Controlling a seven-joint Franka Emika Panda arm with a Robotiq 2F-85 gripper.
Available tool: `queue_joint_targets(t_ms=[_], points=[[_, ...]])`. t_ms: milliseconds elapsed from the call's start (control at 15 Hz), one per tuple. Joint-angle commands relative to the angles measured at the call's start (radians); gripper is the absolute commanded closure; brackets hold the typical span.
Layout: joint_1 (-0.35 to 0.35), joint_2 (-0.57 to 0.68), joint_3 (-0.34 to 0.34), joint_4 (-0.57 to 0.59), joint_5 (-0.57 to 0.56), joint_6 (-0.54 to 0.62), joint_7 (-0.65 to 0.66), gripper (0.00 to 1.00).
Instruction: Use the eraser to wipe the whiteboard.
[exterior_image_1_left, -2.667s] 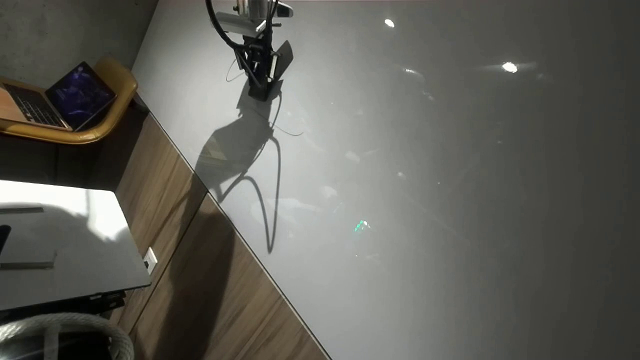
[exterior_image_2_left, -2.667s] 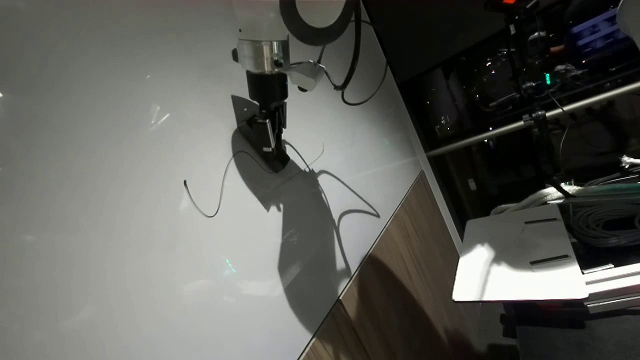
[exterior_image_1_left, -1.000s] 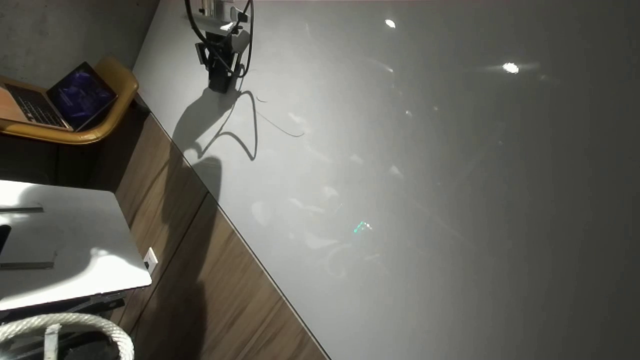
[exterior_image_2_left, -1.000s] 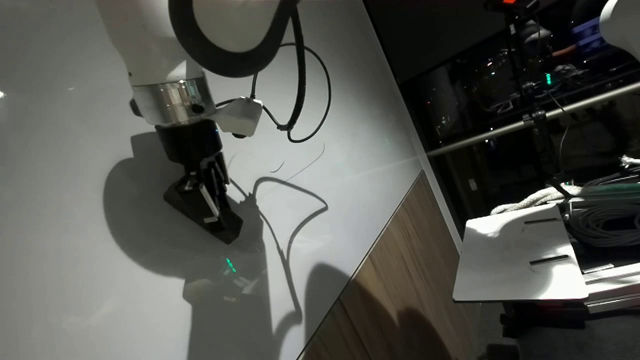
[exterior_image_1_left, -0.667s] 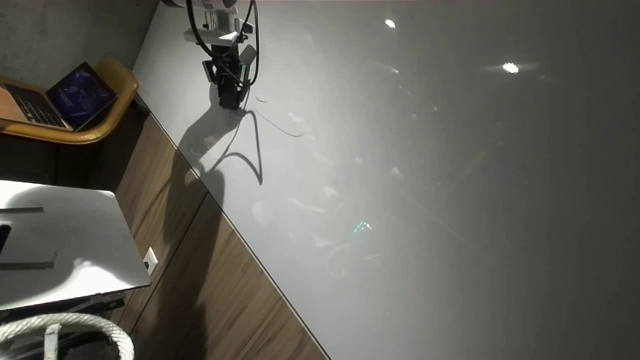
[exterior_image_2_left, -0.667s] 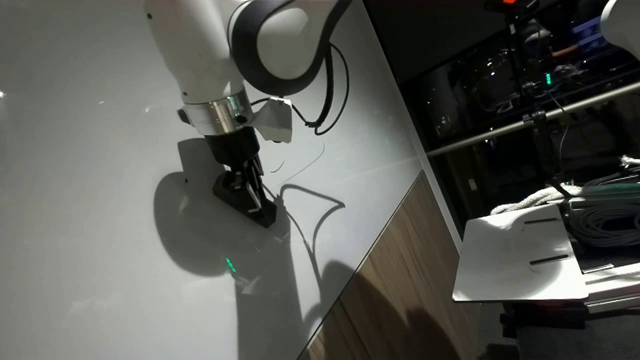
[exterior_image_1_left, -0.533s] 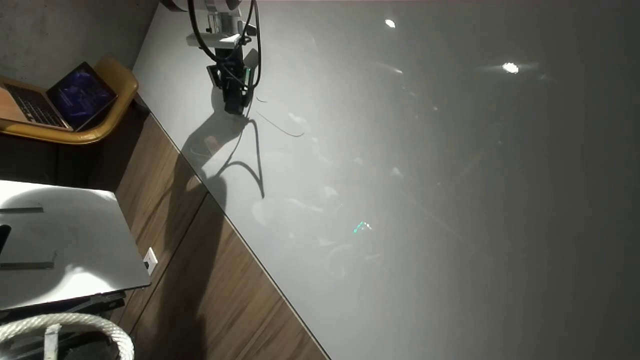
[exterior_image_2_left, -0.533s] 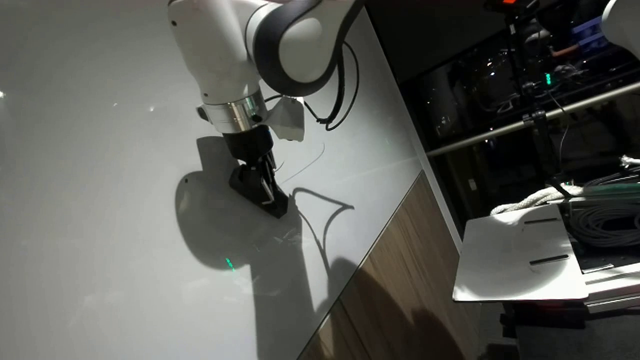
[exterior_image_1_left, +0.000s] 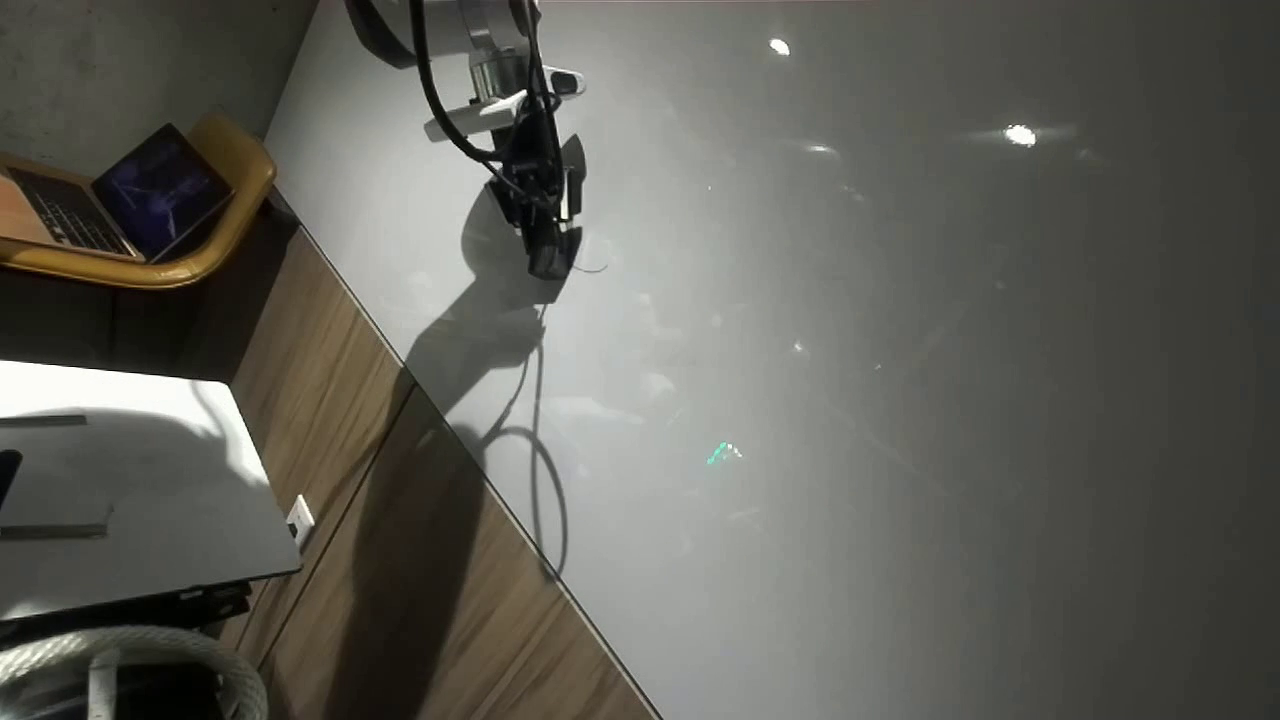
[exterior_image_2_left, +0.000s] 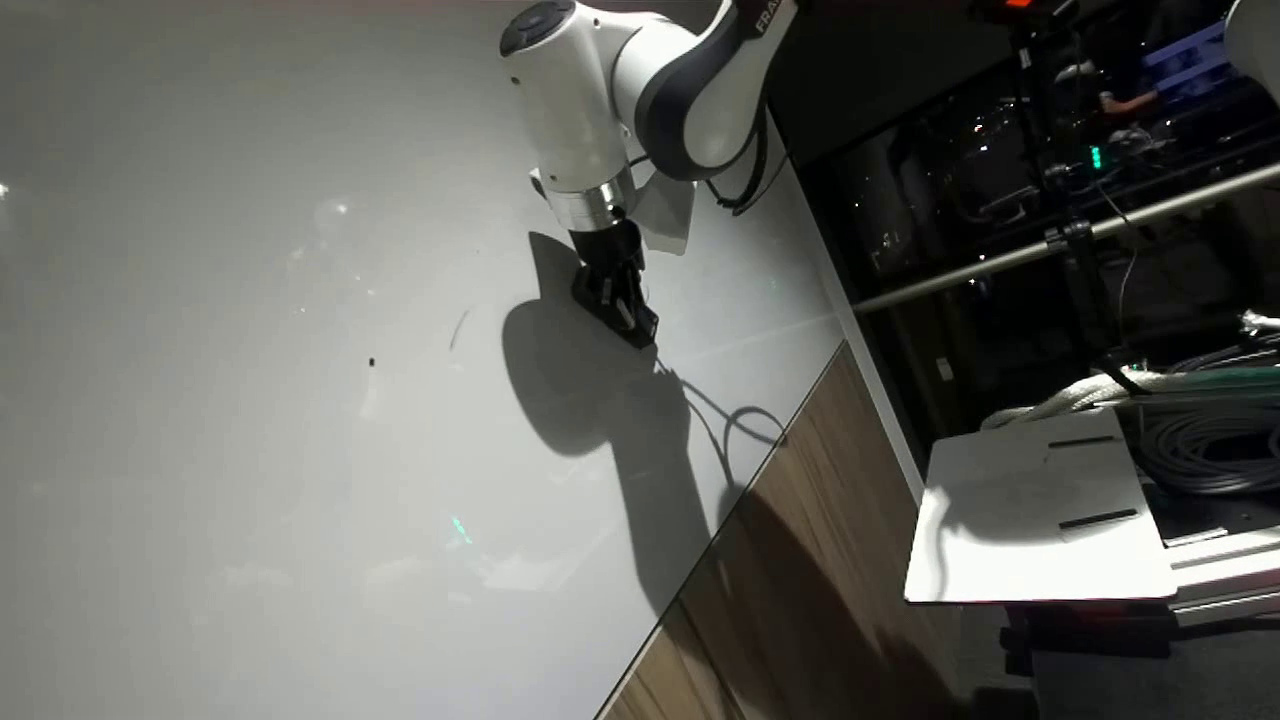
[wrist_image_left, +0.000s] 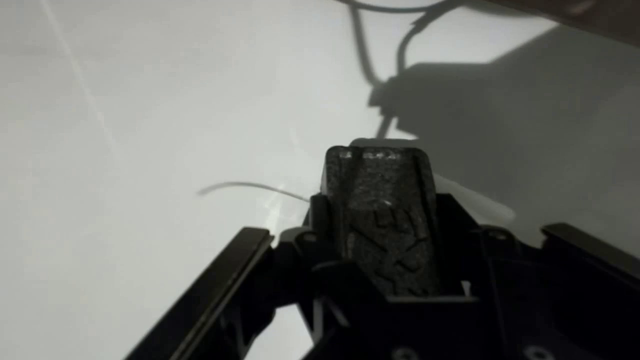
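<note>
One rough dark-grey oblong eraser (wrist_image_left: 385, 225) sits pinched by its sides in the black jointed pincer (wrist_image_left: 383, 212), probably so its far face can rub the glossy pale-grey whiteboard (exterior_image_1_left: 860, 310).

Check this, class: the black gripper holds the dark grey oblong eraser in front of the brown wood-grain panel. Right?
Wrong surface: the wrist view shows the black gripper holding the dark grey oblong eraser in front of the glossy pale whiteboard.
</note>
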Motion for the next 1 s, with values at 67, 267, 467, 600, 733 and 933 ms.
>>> queue_joint_targets(t_ms=[67, 267, 467, 600, 733, 933], points=[[-0.150, -0.058, -0.073, -0.047, -0.145, 0.109, 0.098, 0.71], [-0.246, -0.059, -0.132, -0.030, -0.155, 0.199, 0.052, 0.71], [-0.290, -0.051, -0.154, 0.012, -0.111, 0.253, -0.010, 0.71], [-0.276, -0.080, -0.129, -0.007, -0.036, 0.245, -0.061, 0.71], [-0.245, -0.124, -0.095, -0.053, 0.070, 0.228, -0.121, 0.71], [-0.182, -0.165, -0.020, -0.096, 0.201, 0.179, -0.196, 0.71]])
